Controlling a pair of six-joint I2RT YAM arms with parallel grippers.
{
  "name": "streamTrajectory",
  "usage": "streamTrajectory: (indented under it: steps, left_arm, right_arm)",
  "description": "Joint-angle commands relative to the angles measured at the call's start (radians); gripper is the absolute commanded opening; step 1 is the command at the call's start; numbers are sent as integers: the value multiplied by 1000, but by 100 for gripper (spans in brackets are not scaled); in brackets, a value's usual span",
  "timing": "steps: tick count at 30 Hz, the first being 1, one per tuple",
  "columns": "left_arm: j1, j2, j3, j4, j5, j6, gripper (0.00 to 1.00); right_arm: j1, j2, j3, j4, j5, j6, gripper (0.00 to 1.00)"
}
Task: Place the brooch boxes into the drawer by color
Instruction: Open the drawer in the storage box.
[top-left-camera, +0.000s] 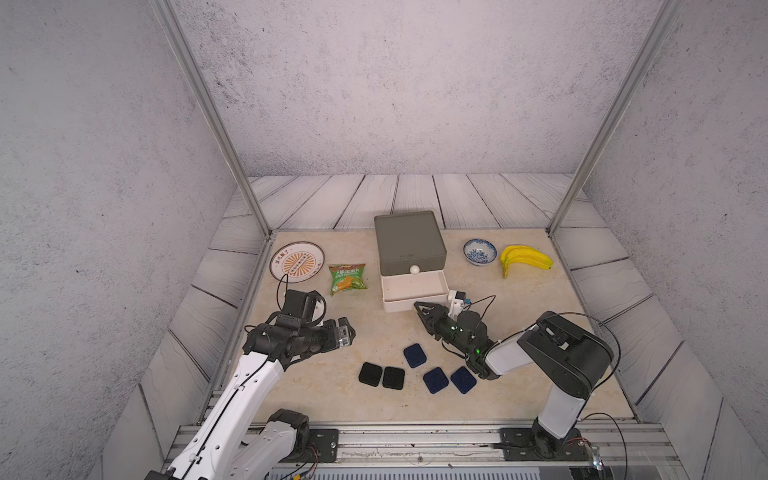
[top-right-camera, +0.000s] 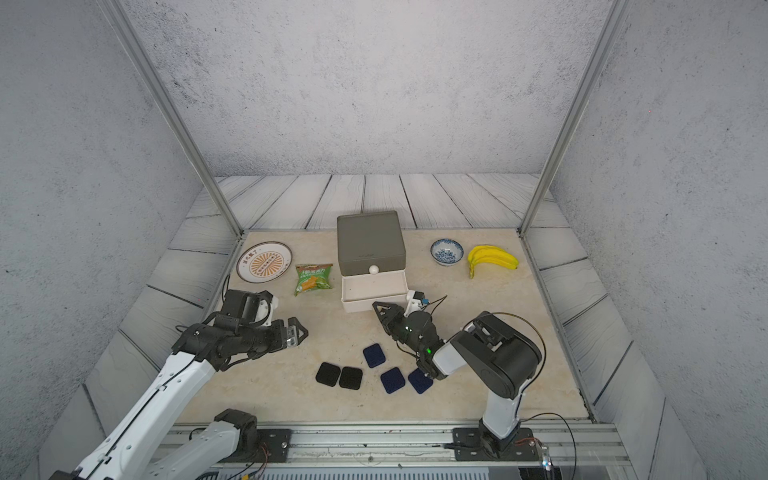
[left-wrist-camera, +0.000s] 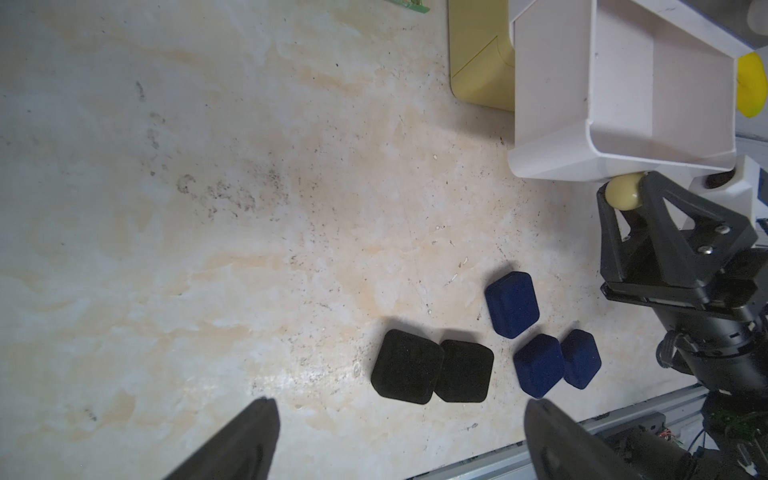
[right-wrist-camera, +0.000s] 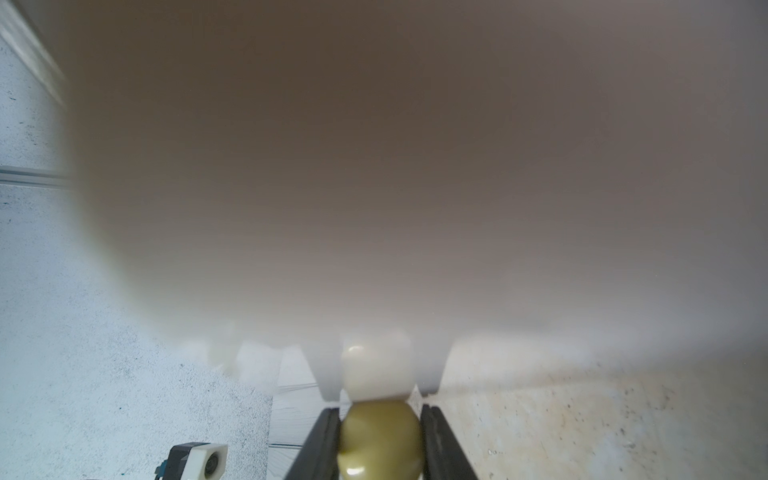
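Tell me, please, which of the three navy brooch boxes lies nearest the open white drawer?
The lone navy box; the other two sit side by side, farther from the white drawer.

Chinese print on the plate (top-left-camera: 296, 260) and snack packet (top-left-camera: 347, 278) is illegible.

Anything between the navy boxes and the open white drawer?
Yes. The right pincer grips the knob of the white drawer, and its arm stretches between the navy boxes and the drawer front. Nothing visible covers the drawer's open top.
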Motion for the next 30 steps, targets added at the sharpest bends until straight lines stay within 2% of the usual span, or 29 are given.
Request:
streamTrajectory:
  steps: [1,2,3,8,11,15,20,26,30]
  left_arm:
    - [9,9,-14,-6,16,-2,98]
    - [9,13,-16,-9,19,-1,98]
    - [9,14,-19,-9,20,0,99]
    - [8,12,-30,-20,27,0,98]
    - [6,32,-39,-20,35,-8,98]
    - [-11,76,-50,-21,39,-29,98]
    - [-56,153,-75,-5,50,-64,98]
    - [-125,163,-131,72,19,-167,98]
    - [-151,199,-138,95,-17,-217,98]
  right_arm:
    - [43,-29,-2,-40,-111,-30,48]
    - [43,-34,-2,-50,-109,-36,58]
    - [42,-42,-2,-63,-107,-44,62]
    - [44,-116,-18,-125,-97,-78,77]
    - [44,-210,-38,-232,-72,-128,83]
    - [44,-380,-62,-449,-34,-232,86]
    - [44,-645,-54,-825,43,-374,90]
    - [42,-845,-48,-1026,107,-470,90]
    - [39,-932,38,-1253,160,-581,90]
